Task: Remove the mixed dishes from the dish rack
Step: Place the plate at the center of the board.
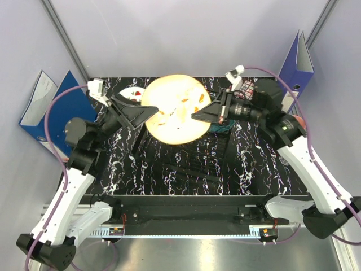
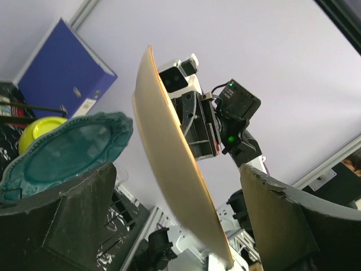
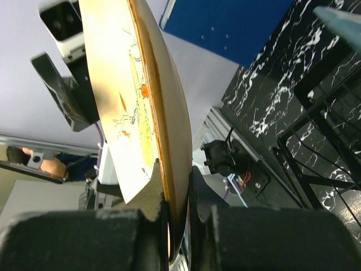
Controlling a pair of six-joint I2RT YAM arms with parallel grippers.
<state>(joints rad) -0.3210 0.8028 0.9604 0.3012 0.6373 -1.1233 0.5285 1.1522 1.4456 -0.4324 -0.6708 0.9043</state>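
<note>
The cream floral plate (image 1: 175, 110) is held face up at frame centre over the dish rack (image 1: 192, 161). It is clamped at its rim by the right pincer (image 1: 197, 116). The left pincer (image 1: 148, 114) is spread wide around the opposite rim, gripping nothing. The teal scalloped plate (image 2: 62, 149) and small yellow-green bowl (image 2: 39, 130) are judged not yet unloaded.

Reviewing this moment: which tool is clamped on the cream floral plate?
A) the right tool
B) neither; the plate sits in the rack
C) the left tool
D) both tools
A: the right tool is pinched shut on the rim of the cream floral plate, while the left tool stands open with a finger on each side of the plate, gaps showing.
</note>
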